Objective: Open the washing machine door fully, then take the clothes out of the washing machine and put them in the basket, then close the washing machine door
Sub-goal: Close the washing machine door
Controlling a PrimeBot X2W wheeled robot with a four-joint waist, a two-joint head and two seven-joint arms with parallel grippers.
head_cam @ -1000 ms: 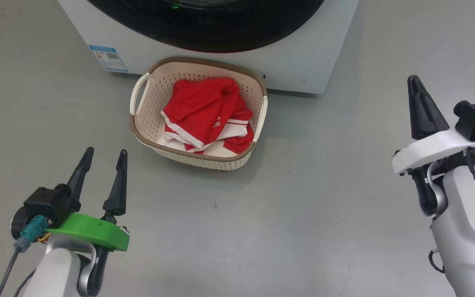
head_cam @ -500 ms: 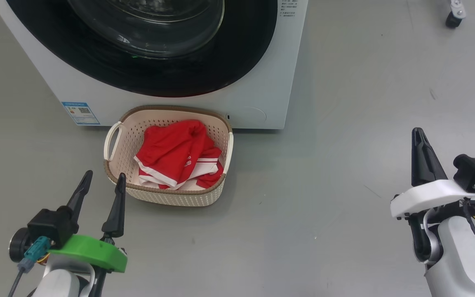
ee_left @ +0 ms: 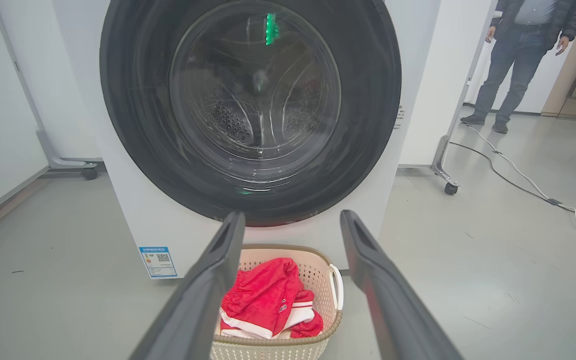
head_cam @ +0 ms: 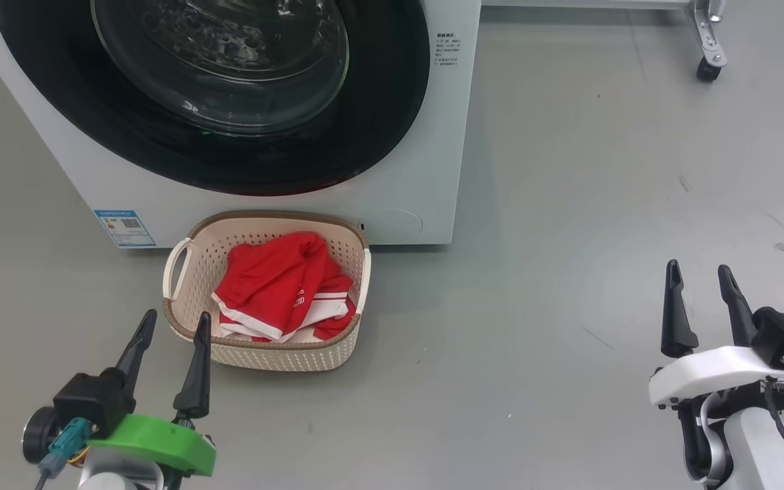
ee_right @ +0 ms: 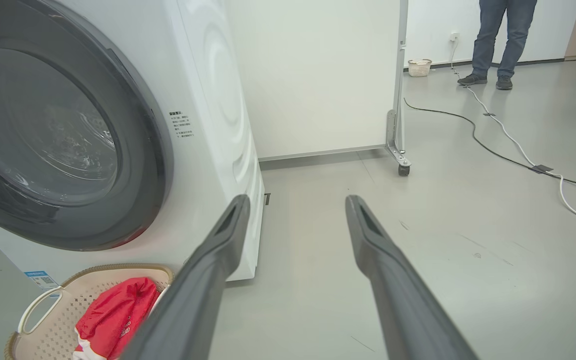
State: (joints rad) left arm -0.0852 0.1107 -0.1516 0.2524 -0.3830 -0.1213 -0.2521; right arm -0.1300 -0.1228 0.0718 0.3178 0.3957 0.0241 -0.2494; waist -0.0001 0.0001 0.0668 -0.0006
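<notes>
Door glossy blk + glass, basket plastic, clothes soft cloth.

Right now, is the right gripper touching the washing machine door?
Apart. Head view shows grey floor between the open right gripper and the washing machine door.

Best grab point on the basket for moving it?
Loop handle on the basket's left end, from above with the left gripper: it stands off the rim as an open loop, so a finger likely fits through. The washing machine blocks the far side.
</notes>
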